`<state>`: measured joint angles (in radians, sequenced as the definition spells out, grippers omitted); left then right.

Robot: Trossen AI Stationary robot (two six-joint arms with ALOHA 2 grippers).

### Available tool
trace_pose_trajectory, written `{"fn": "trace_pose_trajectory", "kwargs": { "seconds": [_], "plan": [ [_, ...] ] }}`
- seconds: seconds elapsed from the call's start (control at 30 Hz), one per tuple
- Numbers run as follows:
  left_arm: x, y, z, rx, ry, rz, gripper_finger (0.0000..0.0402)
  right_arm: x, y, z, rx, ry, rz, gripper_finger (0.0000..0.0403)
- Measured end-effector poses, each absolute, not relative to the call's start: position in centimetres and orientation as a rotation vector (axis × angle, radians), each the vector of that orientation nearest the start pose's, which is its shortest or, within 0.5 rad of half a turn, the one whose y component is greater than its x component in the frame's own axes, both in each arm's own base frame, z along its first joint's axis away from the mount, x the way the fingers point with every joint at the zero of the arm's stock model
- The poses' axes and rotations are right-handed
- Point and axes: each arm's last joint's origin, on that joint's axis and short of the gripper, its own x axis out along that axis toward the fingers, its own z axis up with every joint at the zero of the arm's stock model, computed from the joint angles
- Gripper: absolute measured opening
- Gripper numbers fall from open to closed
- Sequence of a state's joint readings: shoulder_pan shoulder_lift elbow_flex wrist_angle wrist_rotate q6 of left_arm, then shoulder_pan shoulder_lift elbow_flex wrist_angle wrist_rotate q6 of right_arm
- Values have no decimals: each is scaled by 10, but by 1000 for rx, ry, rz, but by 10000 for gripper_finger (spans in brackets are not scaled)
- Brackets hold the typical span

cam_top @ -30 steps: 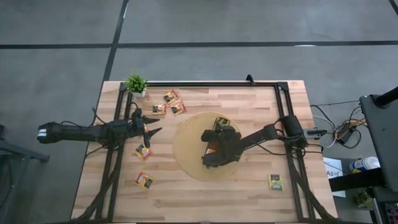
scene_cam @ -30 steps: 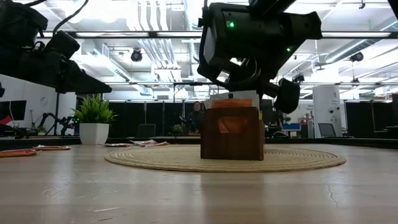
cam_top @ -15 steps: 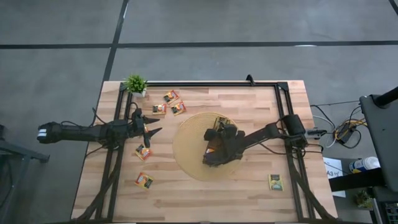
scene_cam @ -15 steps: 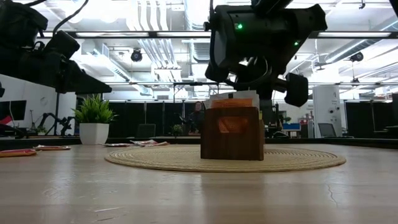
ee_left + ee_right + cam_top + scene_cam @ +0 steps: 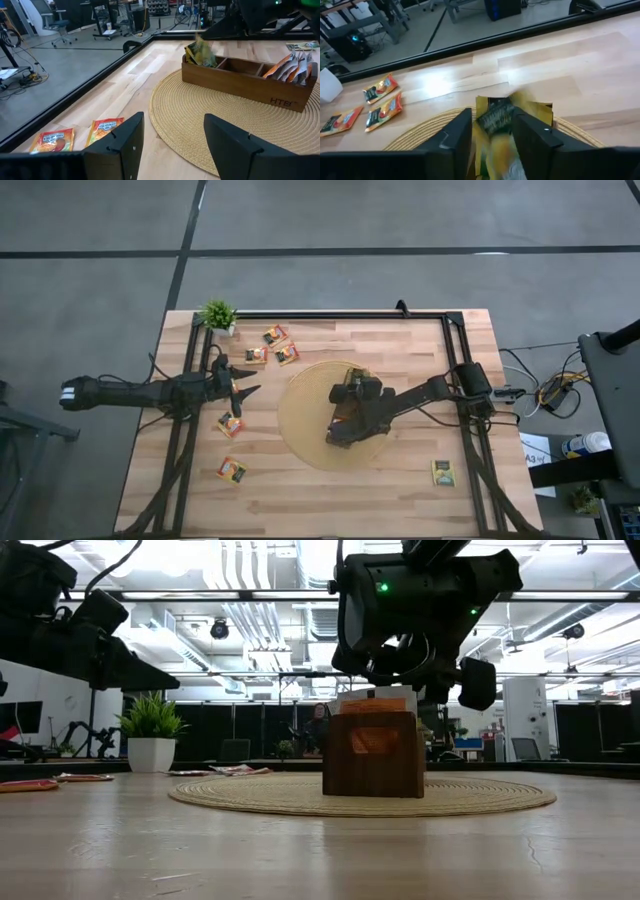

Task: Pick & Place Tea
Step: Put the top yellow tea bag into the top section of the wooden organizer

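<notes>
A: High view, contents?
B: Right gripper [image 5: 347, 402] sat over the wooden box [image 5: 343, 412] on the round woven mat [image 5: 300, 430]. Left gripper [image 5: 240, 385] hung apart, above the table's left part. Loose tea sachets [image 5: 230, 424] lay on the table [image 5: 400, 480]: three near the potted plant [image 5: 217, 313], two by the left arm, one [image 5: 443, 472] at the right front.

A: Low view?
B: Box [image 5: 373, 753] stood on the mat [image 5: 480, 798]; orange sachets [image 5: 372, 704] stood upright in it. The right gripper's body hung just above; its fingers could not be made out there.

A: Left wrist view?
B: Left fingers [image 5: 125, 142] stood wide apart, holding nothing. Green-and-yellow sachets [image 5: 200, 52] filled the box's end compartment, orange ones [image 5: 290, 67] the other end; the middle showed none.

A: Right wrist view?
B: A green-and-yellow sachet [image 5: 497, 125] sat blurred between the right fingers [image 5: 457, 137], which were part-way open; whether it was gripped or already loose, cannot tell.

A: Handling notes?
B: Judged very light, thin, floppy foil or paper, slippery flat. Best pinched across an edge or corner; a lax pinch risks it fluttering off line.
</notes>
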<state>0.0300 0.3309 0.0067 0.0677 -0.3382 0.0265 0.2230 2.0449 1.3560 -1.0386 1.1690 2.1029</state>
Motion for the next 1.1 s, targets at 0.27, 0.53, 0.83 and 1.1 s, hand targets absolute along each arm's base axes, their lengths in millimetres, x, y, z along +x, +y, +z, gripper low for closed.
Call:
{"fn": "trace_pose_trajectory", "kwargs": {
  "seconds": [0.27, 0.53, 0.83, 1.1],
  "plan": [
    [113, 13, 144, 65, 260, 363, 202, 352, 51, 151, 573, 77, -1452, 187],
    [113, 13, 144, 66, 260, 363, 202, 343, 61, 184, 391, 280, -1350, 205],
    [113, 13, 144, 66, 260, 363, 202, 306, 57, 230, 344, 611, -1161, 205],
    [113, 13, 144, 66, 260, 363, 202, 264, 29, 254, 520, 551, -752, 205]
  ]
}}
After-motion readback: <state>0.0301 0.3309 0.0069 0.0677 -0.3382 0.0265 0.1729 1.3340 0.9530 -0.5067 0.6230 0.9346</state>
